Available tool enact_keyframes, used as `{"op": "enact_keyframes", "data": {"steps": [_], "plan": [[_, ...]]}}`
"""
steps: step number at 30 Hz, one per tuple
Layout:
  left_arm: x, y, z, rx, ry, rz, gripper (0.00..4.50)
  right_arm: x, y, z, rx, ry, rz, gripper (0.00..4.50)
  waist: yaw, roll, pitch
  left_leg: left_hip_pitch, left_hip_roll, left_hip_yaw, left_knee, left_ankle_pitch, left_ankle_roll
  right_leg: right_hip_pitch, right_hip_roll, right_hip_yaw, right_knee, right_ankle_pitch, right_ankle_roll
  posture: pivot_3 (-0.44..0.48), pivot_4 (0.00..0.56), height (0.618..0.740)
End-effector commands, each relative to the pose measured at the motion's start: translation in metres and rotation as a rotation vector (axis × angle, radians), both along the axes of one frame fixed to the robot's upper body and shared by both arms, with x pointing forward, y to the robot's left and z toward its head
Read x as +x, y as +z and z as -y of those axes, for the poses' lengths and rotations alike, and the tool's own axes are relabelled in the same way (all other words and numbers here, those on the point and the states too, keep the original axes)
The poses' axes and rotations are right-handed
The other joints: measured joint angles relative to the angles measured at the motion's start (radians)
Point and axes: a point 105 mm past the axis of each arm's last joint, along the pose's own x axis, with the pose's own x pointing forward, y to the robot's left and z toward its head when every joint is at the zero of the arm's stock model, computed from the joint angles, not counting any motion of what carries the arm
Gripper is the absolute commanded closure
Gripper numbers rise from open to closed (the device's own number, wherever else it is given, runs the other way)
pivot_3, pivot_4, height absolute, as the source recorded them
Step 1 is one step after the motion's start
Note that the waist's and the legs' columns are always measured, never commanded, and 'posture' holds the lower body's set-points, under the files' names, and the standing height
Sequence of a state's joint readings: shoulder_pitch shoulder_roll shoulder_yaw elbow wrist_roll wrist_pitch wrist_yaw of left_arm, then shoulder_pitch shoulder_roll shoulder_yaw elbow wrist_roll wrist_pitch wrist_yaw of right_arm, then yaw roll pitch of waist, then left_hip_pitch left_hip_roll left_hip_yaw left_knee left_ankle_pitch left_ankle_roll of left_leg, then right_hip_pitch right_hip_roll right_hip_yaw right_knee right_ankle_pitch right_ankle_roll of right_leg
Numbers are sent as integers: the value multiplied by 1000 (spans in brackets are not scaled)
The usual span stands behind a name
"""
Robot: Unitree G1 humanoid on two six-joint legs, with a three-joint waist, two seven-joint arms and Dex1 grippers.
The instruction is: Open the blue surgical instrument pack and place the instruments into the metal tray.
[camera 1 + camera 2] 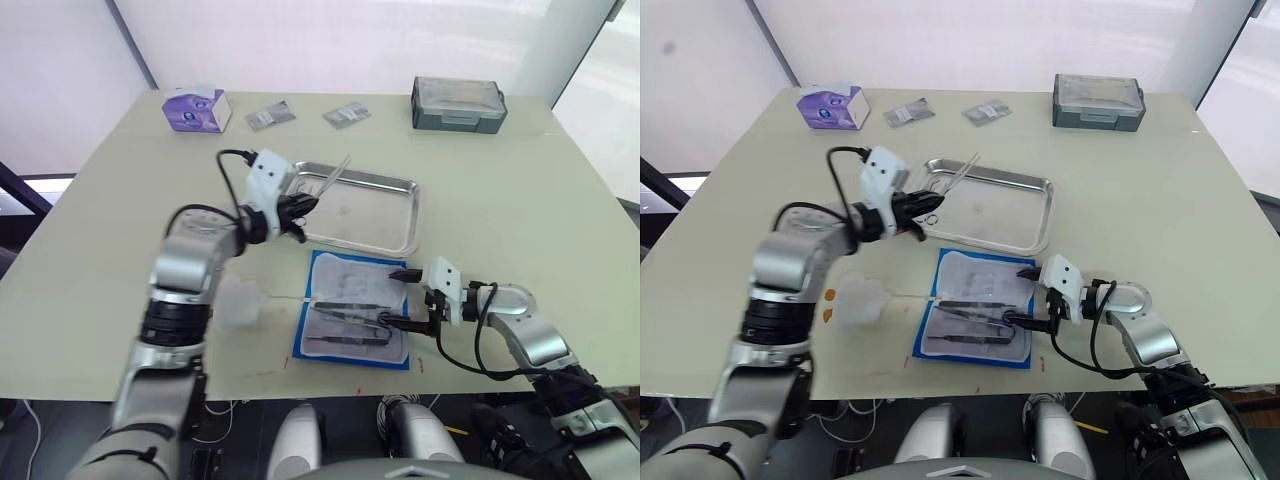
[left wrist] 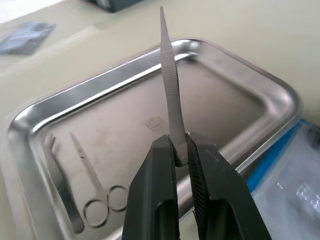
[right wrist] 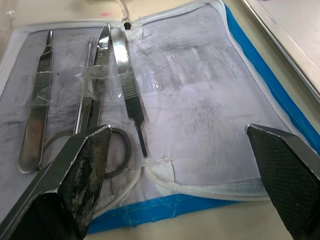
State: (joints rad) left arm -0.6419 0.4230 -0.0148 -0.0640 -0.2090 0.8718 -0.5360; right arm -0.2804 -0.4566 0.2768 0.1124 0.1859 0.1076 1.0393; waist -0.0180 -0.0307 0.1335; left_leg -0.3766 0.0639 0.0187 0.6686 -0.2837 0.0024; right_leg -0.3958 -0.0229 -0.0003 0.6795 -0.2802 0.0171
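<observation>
Steel tweezers [image 2: 170, 85] stand clamped by their base between the fingers of our left end effector [image 1: 299, 209], which hangs over the near-left corner of the metal tray [image 1: 400, 186] on the pale counter [image 1: 520, 190]. In the left wrist view a pair of ring-handled scissors [image 2: 92, 185] and another slim tool [image 2: 62, 187] already lie in the tray. Just in front of the tray the blue surgical instrument pack [image 1: 400, 362] lies unzipped and flat, lining up, with more instruments [image 3: 107, 85] held under clear bands. Our right end effector [image 1: 407, 298] waits at the pack's right edge, its fingers spread wide and holding nothing.

We judge these tools light, rigid and slick: a narrow grip on smooth metal could let one pivot or slide, so the ridged shank or the ring handles look the surest places to pinch. The pack is soft and will likely shift or lift when a tool is drawn from its bands. A purple tissue box [image 1: 197, 108] and a grey lidded box [image 1: 458, 103] stand well apart at the far edge.
</observation>
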Motion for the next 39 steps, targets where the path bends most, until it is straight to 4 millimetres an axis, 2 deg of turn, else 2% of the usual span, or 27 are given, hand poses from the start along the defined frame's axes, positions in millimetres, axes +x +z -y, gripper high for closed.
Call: {"op": "enact_keyframes", "data": {"steps": [1,8,18,22,31,35,36,37,38,39], "plan": [[5,9,-8,52,158,42,4460,-19,-49,7,-134,-5,-160,0,-5,1,0,1,0,-1,-1,0,0,0,2,3,0,0,0,0,150,731],[14,-10,-16,103,325,-20,4460,-20,-50,6,-135,-2,-158,0,1,1,0,2,0,-2,-1,0,0,0,2,6,0,1,-1,0,150,731],[27,-27,-12,112,379,-90,4460,-19,-50,5,-134,-4,-154,0,0,0,0,3,0,-2,-1,0,0,0,3,7,0,1,-2,0,150,731],[28,-34,-7,111,371,-123,4460,-20,-50,6,-136,-5,-154,0,0,0,0,3,0,-1,-1,0,0,0,3,8,0,1,-2,0,150,731],[29,-40,-9,82,398,-157,4460,-20,-50,7,-138,-7,-153,0,0,0,0,4,0,0,-1,0,0,0,3,9,0,1,-2,0,150,731],[30,-40,-10,82,407,-155,2704,-19,-50,7,-139,-9,-154,0,0,0,0,4,0,0,-1,0,0,0,3,9,0,1,-2,0,150,731],[30,-40,-10,85,409,-152,2704,-19,-50,7,-138,-9,-154,0,0,0,0,4,0,0,-1,0,0,0,3,9,0,1,-2,0,150,731],[30,-39,-10,87,411,-149,2112,-19,-50,7,-138,-10,-154,0,0,0,0,4,0,0,-1,0,0,0,3,9,0,1,-2,0,150,731],[30,-39,-10,90,410,-146,1783,-19,-50,7,-138,-10,-154,0,0,0,0,4,0,0,-2,0,0,0,3,9,0,1,-2,0,150,731],[30,-38,-10,90,408,-144,1783,-19,-50,7,-138,-11,-154,0,0,0,0,4,0,0,-2,0,0,0,3,9,0,1,-2,0,150,731]]}}
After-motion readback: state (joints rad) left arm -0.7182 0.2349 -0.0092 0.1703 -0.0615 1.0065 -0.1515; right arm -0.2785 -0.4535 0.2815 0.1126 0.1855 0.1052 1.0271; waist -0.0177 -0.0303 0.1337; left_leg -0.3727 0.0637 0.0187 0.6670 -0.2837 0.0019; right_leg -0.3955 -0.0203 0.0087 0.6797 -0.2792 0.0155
